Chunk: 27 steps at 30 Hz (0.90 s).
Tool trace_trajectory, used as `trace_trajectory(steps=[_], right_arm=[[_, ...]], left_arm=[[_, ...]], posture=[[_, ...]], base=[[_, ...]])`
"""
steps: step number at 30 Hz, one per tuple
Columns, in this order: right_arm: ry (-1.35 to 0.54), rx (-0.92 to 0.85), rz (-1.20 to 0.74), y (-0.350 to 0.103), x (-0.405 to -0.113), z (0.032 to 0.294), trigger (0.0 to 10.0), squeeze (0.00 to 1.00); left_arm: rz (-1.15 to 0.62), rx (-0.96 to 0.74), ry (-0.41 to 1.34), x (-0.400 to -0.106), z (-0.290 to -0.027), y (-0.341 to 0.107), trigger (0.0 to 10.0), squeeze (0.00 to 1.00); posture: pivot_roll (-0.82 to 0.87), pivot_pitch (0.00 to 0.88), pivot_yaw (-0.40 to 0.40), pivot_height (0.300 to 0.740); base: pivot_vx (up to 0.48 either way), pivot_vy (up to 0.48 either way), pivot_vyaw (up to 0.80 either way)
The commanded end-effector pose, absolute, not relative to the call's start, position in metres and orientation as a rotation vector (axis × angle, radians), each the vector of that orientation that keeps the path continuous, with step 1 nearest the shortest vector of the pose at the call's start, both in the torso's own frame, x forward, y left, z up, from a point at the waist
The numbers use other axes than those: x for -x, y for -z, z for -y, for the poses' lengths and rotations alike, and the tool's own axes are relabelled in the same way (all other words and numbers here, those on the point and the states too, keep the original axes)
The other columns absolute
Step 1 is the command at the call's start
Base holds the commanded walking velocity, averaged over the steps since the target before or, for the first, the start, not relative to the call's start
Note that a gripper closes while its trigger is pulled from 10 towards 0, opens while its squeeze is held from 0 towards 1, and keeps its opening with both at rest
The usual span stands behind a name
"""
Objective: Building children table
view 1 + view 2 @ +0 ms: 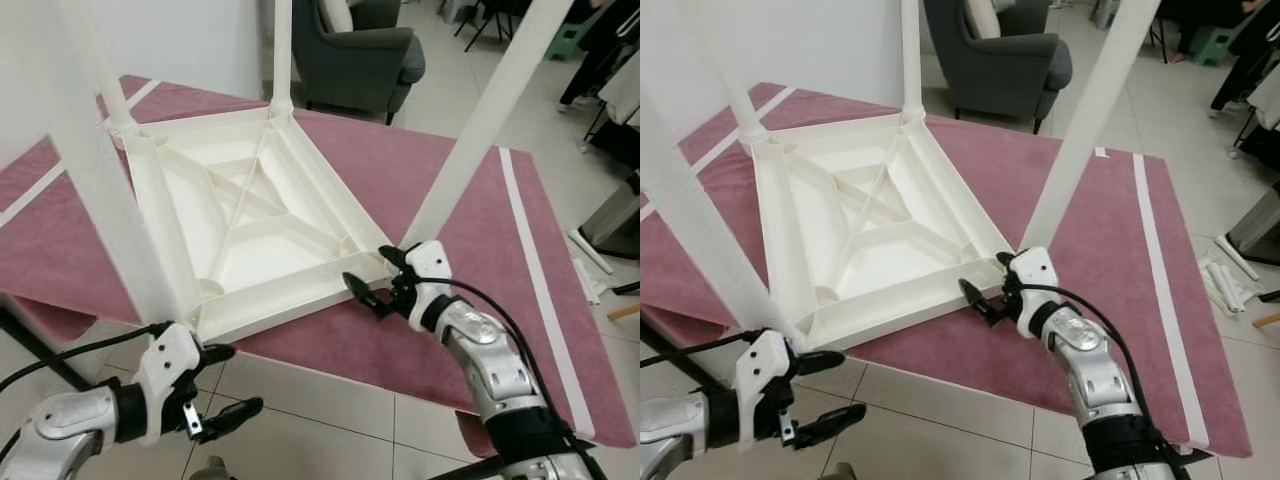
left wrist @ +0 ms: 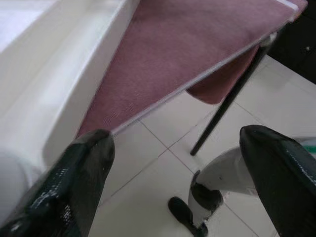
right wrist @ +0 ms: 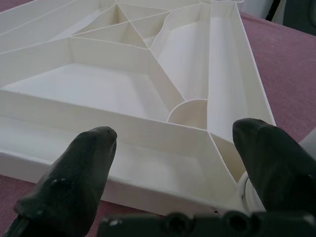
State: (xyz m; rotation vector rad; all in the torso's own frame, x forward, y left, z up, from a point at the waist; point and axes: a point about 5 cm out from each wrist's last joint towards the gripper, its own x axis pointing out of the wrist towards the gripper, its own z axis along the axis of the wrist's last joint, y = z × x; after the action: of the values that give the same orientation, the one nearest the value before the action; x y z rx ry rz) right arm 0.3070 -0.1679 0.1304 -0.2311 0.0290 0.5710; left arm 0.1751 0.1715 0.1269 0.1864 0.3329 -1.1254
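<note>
The kids' table [image 1: 245,225] lies upside down on the pink surface [image 1: 470,210], legs up. My right hand [image 1: 375,280] is open by its near corner, my left hand [image 1: 222,385] open below the edge w/ nothing in it. If I push wrong, it could slide off & fall.

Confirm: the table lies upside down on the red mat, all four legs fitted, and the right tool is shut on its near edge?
Not quite. The right tool is open, its fingers spread just before the near edge of the table, as the right wrist view shows. The table is upside down on the red mat, four legs fitted.
</note>
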Motion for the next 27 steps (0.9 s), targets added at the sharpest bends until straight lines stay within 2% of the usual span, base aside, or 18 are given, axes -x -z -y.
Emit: trace_trajectory(steps=[1, 5, 11, 12, 14, 15, 17, 19, 21, 22, 23, 27], right_arm=[[-0.497, 0.271, -0.008, -0.14, -0.317, 0.193, 10.0, 0.0], [-0.426, 0.308, 0.0, -0.149, -0.33, 0.21, 10.0, 0.0], [-0.336, 0.334, 0.016, -0.155, -0.338, 0.222, 10.0, 0.0], [-0.158, 0.401, 0.035, -0.16, -0.346, 0.239, 10.0, 0.0], [-0.158, 0.401, 0.035, -0.16, -0.346, 0.239, 10.0, 0.0], [-0.107, 0.402, 0.041, -0.161, -0.346, 0.242, 10.0, 0.0], [-0.103, 0.381, 0.059, -0.161, -0.344, 0.239, 10.0, 0.0], [-0.202, 0.293, 0.101, -0.157, -0.331, 0.215, 10.0, 0.0], [-0.308, 0.238, 0.122, -0.151, -0.318, 0.194, 10.0, 0.0], [-0.308, 0.238, 0.122, -0.151, -0.318, 0.194, 10.0, 0.0], [-0.38, 0.208, 0.12, -0.144, -0.304, 0.178, 10.0, 0.0], [-0.397, 0.161, 0.094, -0.131, -0.281, 0.164, 10.0, 0.0]], left_arm=[[-0.366, -0.193, 1.118, -0.169, -0.181, -0.129, 10.0, 0.0], [-0.412, -0.215, 1.13, -0.162, -0.191, -0.13, 10.0, 0.0], [-0.428, -0.24, 1.121, -0.162, -0.197, -0.132, 10.0, 0.0], [-0.403, -0.303, 1.042, -0.179, -0.208, -0.135, 10.0, 0.0], [-0.403, -0.303, 1.042, -0.179, -0.208, -0.135, 10.0, 0.0], [-0.376, -0.316, 1.005, -0.188, -0.21, -0.137, 10.0, 0.0], [-0.337, -0.318, 0.972, -0.198, -0.207, -0.14, 10.0, 0.0], [-0.269, -0.3, 0.947, -0.212, -0.195, -0.145, 10.0, 0.0], [-0.243, -0.28, 0.97, -0.216, -0.184, -0.147, 10.0, 0.0], [-0.243, -0.28, 0.97, -0.216, -0.184, -0.147, 10.0, 0.0], [-0.228, -0.256, 1.009, -0.216, -0.173, -0.147, 10.0, 0.0], [-0.201, -0.223, 1.052, -0.221, -0.152, -0.145, 10.0, 0.0]], posture=[[0.23, 0.0, -0.063, 0.74], [0.24, 0.0, -0.06, 0.74], [0.23, 0.0, -0.056, 0.74], [0.23, 0.0, -0.048, 0.74], [0.23, 0.0, -0.048, 0.74], [0.23, 0.0, -0.046, 0.74], [0.22, 0.0, -0.04, 0.74], [0.2, 0.0, -0.034, 0.74], [0.2, 0.0, -0.033, 0.74], [0.2, 0.0, -0.033, 0.74], [0.19, 0.0, -0.029, 0.74], [0.17, 0.0, -0.021, 0.74]], base=[[0.0, 0.0, 0.0], [0.0, 0.0, 0.0], [0.0, 0.0, 0.0], [0.0, 0.0, 0.0], [0.0, 0.0, 0.0], [0.0, 0.0, 0.0], [0.0, 0.0, 0.0], [0.0, 0.0, 0.0], [0.0, 0.0, 0.0], [0.0, 0.0, 0.0], [0.0, 0.0, 0.0], [0.0, 0.0, 0.0]])
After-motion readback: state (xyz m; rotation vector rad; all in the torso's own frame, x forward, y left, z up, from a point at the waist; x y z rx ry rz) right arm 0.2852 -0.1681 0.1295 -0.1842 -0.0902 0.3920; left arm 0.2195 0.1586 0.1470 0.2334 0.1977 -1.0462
